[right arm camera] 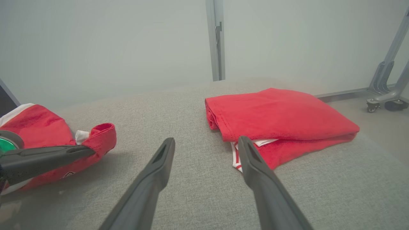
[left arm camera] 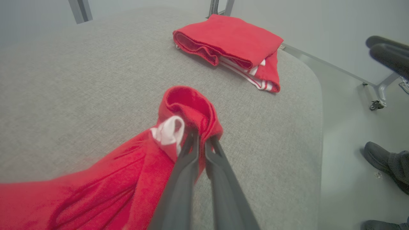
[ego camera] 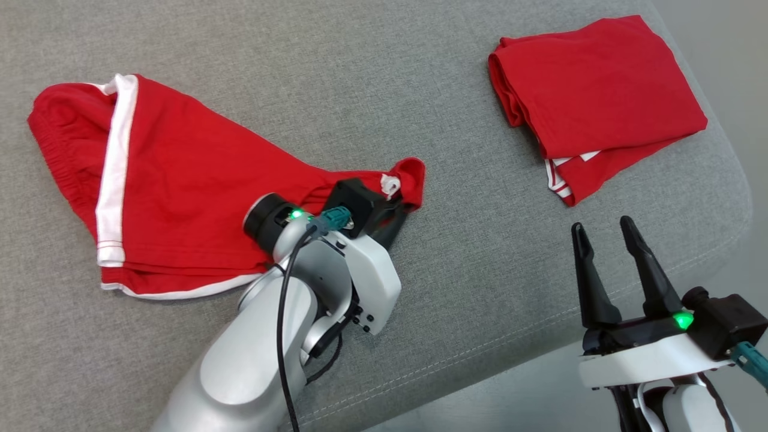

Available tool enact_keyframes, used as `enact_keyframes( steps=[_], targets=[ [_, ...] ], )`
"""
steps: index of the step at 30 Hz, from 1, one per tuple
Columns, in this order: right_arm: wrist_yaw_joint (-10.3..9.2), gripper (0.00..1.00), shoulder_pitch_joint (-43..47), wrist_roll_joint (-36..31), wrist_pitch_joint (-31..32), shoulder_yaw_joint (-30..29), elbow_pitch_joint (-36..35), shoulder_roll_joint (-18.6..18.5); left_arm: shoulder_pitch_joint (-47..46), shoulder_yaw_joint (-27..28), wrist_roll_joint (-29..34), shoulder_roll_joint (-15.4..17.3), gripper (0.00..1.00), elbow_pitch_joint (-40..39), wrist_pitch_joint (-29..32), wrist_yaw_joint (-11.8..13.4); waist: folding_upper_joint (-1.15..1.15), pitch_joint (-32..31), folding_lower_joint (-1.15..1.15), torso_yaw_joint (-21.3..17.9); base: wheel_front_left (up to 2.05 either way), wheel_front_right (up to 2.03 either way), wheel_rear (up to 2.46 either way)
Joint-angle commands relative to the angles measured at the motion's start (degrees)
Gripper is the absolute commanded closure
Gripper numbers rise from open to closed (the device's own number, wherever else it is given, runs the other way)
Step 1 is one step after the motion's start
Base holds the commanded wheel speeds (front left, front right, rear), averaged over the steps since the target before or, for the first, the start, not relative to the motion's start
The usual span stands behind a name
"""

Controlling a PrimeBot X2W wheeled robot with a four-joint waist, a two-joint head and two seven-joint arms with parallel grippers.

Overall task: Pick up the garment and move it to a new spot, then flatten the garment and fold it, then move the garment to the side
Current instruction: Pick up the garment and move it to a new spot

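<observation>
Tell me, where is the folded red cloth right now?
The folded red cloth lies at the head view's upper right, near the grey cushion's corner, beyond the open right gripper.

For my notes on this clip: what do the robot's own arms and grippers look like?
The left gripper and right gripper each have two long, tapering dark-grey fingers on a white wrist housing with a green light. The left forearm is smooth silver-grey, with a black cable running to a teal connector. A black camera box sits by the right wrist.
</observation>
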Motion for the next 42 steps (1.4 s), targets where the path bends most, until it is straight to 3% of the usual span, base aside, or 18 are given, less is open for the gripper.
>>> enact_keyframes(
  steps=[1,7,12,23,31,36,42],
  targets=[
    [0.00,0.00,-1.59,0.29,-0.75,0.64,-1.55,-0.48,-1.56,0.18,-0.85,-0.38,0.00,-1.21,-1.20,-0.98,0.00,0.12,0.00,-0.22,0.00,0.00,0.00],
    [0.00,0.00,-1.86,-1.13,-0.76,-1.11,-2.73,-0.48,-2.32,-0.60,-1.62,-0.47,0.00,-5.42,-6.57,-0.83,0.00,-1.18,0.00,3.22,0.00,0.00,0.00],
    [0.00,0.00,-2.26,-3.85,-0.77,-2.54,-3.28,-0.48,-1.41,3.27,-1.19,1.98,0.00,-12.00,-10.52,2.25,0.00,-2.89,0.00,7.74,0.00,0.00,0.00],
    [0.00,0.00,-1.77,-7.78,-0.54,-5.32,-3.73,-0.48,4.76,15.65,-4.03,9.26,0.00,-18.52,-14.96,8.97,0.00,-6.55,0.00,16.14,0.00,0.00,0.00],
    [0.00,0.00,-0.78,-9.38,0.34,-6.45,-4.57,-0.48,16.11,27.89,-6.94,13.38,0.00,-21.46,-22.80,14.94,0.00,-8.36,0.00,19.72,0.00,0.00,0.00],
    [0.00,0.00,0.43,-10.33,0.92,-6.30,-4.77,-0.48,23.51,32.68,-8.28,13.91,0.00,-22.30,-26.40,14.47,0.00,-10.20,0.00,21.75,0.00,0.00,0.00],
    [0.00,0.00,2.96,-10.73,1.36,-5.97,-5.06,-0.48,29.61,32.87,-5.08,13.77,0.00,-22.29,-27.28,11.12,0.00,-12.62,0.00,23.10,0.00,0.00,0.00]
  ],
)
